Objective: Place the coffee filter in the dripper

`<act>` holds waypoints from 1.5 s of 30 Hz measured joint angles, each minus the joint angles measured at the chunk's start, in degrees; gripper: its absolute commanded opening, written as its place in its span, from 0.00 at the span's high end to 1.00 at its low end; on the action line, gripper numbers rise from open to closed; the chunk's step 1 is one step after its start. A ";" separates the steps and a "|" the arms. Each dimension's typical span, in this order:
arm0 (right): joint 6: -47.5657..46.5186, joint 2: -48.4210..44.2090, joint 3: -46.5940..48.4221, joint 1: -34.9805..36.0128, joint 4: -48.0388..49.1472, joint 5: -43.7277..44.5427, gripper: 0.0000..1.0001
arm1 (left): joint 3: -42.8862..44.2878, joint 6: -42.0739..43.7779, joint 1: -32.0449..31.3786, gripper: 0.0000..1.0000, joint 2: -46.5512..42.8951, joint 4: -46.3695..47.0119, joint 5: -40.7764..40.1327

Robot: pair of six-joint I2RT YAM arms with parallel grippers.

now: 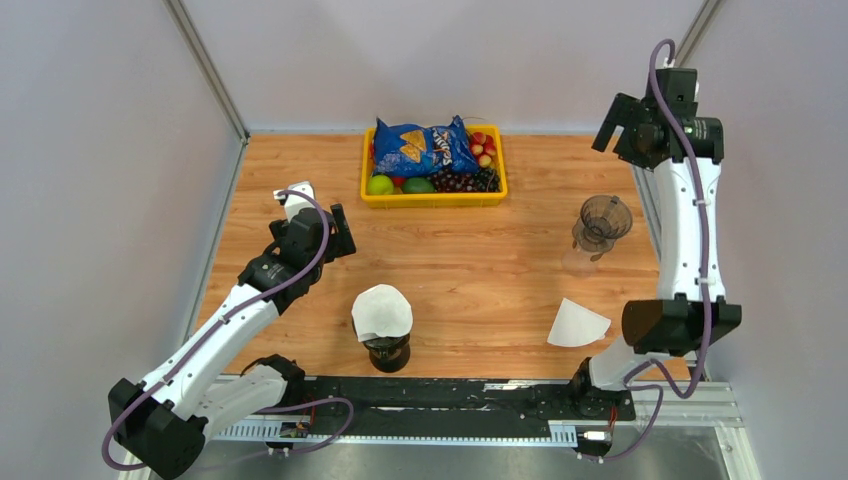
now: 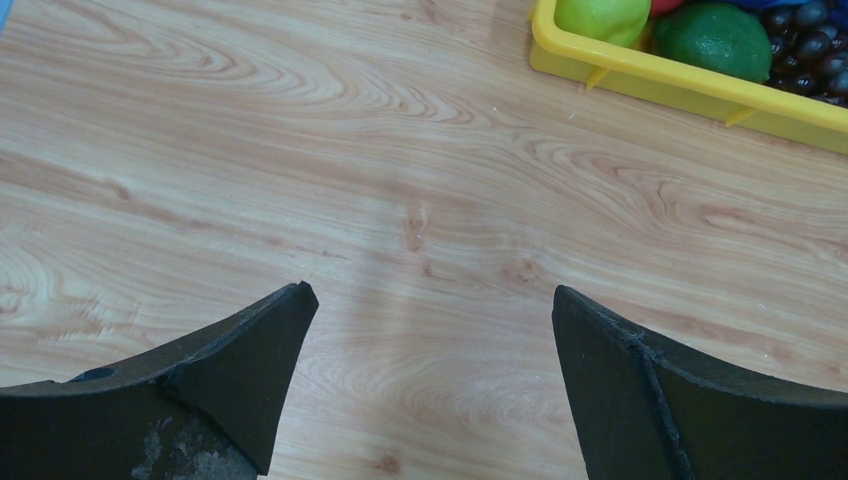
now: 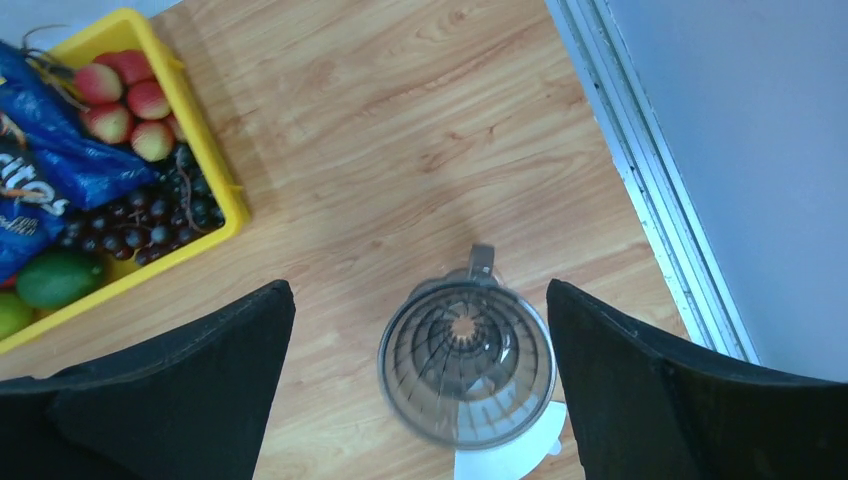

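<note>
A smoky clear dripper [image 1: 605,218] stands empty at the right of the table. In the right wrist view the dripper [image 3: 466,362] sits below and between my open jaws, with a white coffee filter showing under its lower edge. A loose white coffee filter [image 1: 577,325] lies flat on the table, nearer than that dripper. A second white filter [image 1: 382,312] rests on a dark dripper [image 1: 387,352] at the near centre. My right gripper [image 1: 612,125] [image 3: 418,285] is open, empty and raised high. My left gripper [image 1: 338,233] [image 2: 431,290] is open and empty over bare wood.
A yellow basket [image 1: 432,199] at the back centre holds a blue chip bag [image 1: 425,147], limes, grapes and red fruit. Its corner shows in the left wrist view [image 2: 690,88]. A metal rail [image 3: 650,190] and grey wall run along the right edge.
</note>
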 measured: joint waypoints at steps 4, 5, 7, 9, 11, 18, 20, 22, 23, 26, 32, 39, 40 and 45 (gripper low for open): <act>1.36 -7.41 -4.72 8.15 1.70 6.08 0.00 | 0.00 -0.04 0.00 0.00 -0.02 -0.02 -0.13; 2.08 -9.57 -6.86 11.08 2.21 7.69 0.00 | 0.00 -0.04 0.00 0.00 -0.02 -0.07 -0.22; 4.13 -13.73 -11.78 17.00 2.69 10.45 0.00 | 0.00 -0.11 0.00 0.00 -0.15 -0.24 -0.44; 6.32 -17.00 -16.74 22.27 3.30 12.76 0.00 | 0.00 -0.15 0.00 0.00 -0.42 -0.52 -0.55; 9.07 -20.26 -23.26 28.09 3.48 15.02 0.00 | 0.00 -0.20 0.00 0.00 -0.68 -0.72 -0.72; 20.87 -23.43 -43.30 45.31 3.74 18.53 0.00 | 0.00 -0.22 0.00 0.00 -1.22 -1.07 -1.09; 25.20 -23.10 -50.47 49.53 4.04 17.77 0.00 | 0.00 -0.22 0.00 0.00 -1.31 -1.07 -1.09; 28.72 -22.51 -56.35 51.36 4.70 16.63 0.00 | 0.00 -0.24 0.00 0.00 -1.31 -1.07 -1.09; 30.51 -22.23 -59.65 51.67 5.40 15.93 0.00 | -0.02 -0.24 0.00 0.00 -1.31 -1.11 -1.09; 35.41 -22.56 -70.58 51.69 8.79 12.85 0.00 | 0.00 -0.24 0.00 0.00 -1.57 -1.22 -1.09; 44.33 -34.77 -83.82 51.08 13.49 10.51 0.01 | 0.00 -0.24 0.00 0.00 -2.51 -1.25 -1.09; 49.33 -46.27 -90.36 44.81 15.76 10.67 0.04 | 0.00 -0.26 0.00 0.00 -2.58 -1.22 -1.05; 49.53 -46.80 -90.92 43.71 15.72 10.82 0.04 | 0.00 -0.26 0.00 0.00 -2.58 -1.22 -1.03; 49.64 -47.08 -91.54 39.50 16.94 11.45 0.05 | 0.00 -0.26 0.00 0.00 -2.58 -1.22 -0.96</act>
